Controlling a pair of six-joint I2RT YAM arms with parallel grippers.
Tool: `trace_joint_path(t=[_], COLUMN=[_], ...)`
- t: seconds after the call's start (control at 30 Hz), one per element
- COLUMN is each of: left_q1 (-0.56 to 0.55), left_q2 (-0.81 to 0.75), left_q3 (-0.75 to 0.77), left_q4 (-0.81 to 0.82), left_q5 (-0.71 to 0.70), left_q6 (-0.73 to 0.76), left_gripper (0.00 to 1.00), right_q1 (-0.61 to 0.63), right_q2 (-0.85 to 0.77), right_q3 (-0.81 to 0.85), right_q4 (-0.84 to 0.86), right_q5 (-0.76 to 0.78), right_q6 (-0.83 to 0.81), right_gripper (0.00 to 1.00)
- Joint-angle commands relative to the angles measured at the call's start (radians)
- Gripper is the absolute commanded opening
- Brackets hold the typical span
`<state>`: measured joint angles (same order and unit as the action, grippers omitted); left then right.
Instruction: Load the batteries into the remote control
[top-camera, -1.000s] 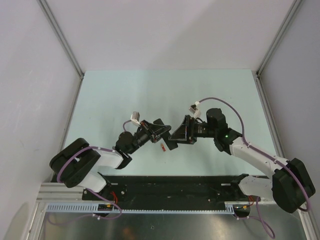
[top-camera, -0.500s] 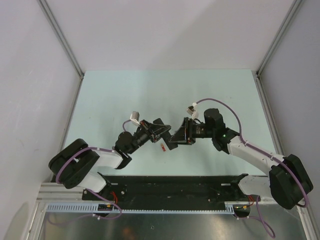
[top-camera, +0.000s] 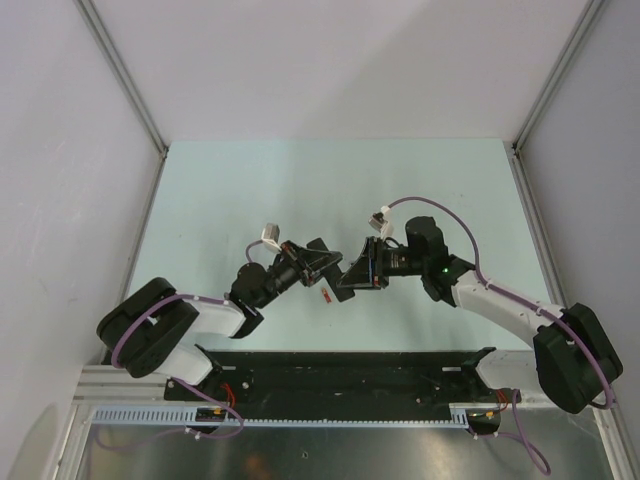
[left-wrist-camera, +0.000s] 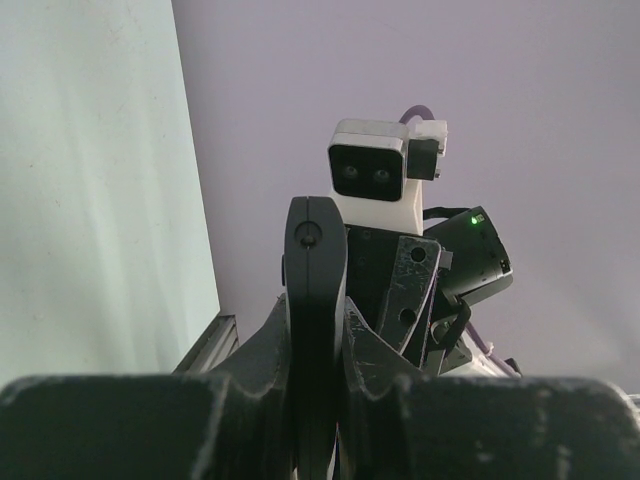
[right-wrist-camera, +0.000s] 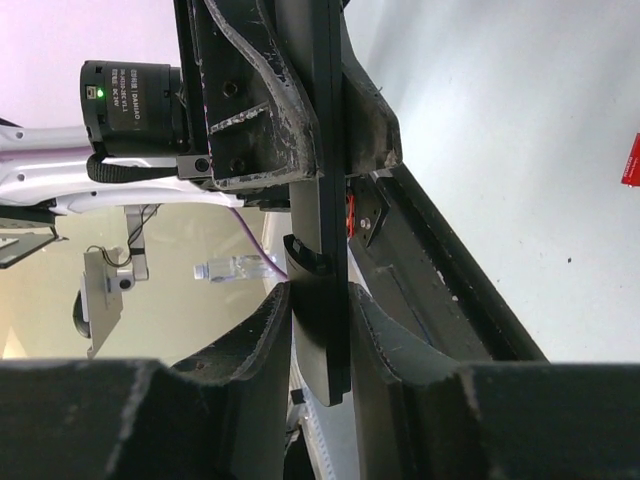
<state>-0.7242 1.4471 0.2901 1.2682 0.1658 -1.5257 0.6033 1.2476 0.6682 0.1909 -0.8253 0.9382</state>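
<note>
The remote control (top-camera: 337, 272) is a slim black bar held above the table between both arms. My left gripper (top-camera: 322, 264) is shut on one end of the remote control (left-wrist-camera: 315, 290), which stands edge-on between its fingers. My right gripper (top-camera: 352, 277) comes from the opposite side. In the right wrist view its jaws (right-wrist-camera: 320, 295) press on both flat sides of the remote control (right-wrist-camera: 320, 240). A small red battery (top-camera: 326, 295) lies on the table just below the grippers; it shows at the right edge of the right wrist view (right-wrist-camera: 631, 160). No blue battery is in view.
The pale green table (top-camera: 250, 190) is closed in by grey walls with metal posts (top-camera: 125, 75). A black base rail (top-camera: 350, 370) runs along the near edge between the arm bases. A plastic bottle (right-wrist-camera: 235, 268) shows beyond the enclosure.
My right gripper has slid a little to the left onto the remote control and its jaws have closed from wide apart to touching it. The left arm has held still.
</note>
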Motion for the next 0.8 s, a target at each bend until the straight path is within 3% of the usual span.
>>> trace_joint_path(t=[0.0, 0.53, 0.73, 0.77], left_q1=[-0.004, -0.004, -0.004, -0.004], left_q2=[-0.034, -0.017, -0.027, -0.027], left_q3=[0.032, 0.053, 0.052, 0.052], left_q4=[0.402, 0.402, 0.402, 0.402], left_q5=[0.012, 0.066, 0.081, 0.086], left_q6=[-0.014, -0.031, -0.03, -0.03], left_gripper=[0.0, 0.0, 0.0, 0.0], right_q1=[0.013, 0.053, 0.052, 0.05], right_q2=[0.015, 0.033, 0.026, 0.03], right_q3=[0.001, 0.007, 0.007, 0.007], right_q4=[-0.057, -0.185, -0.186, -0.185], right_q5=[-0.003, 0.005, 0.018, 0.018], right_q6=[-0.053, -0.128, -0.128, -0.127], right_gripper=[0.28, 0.19, 0.11, 0.05])
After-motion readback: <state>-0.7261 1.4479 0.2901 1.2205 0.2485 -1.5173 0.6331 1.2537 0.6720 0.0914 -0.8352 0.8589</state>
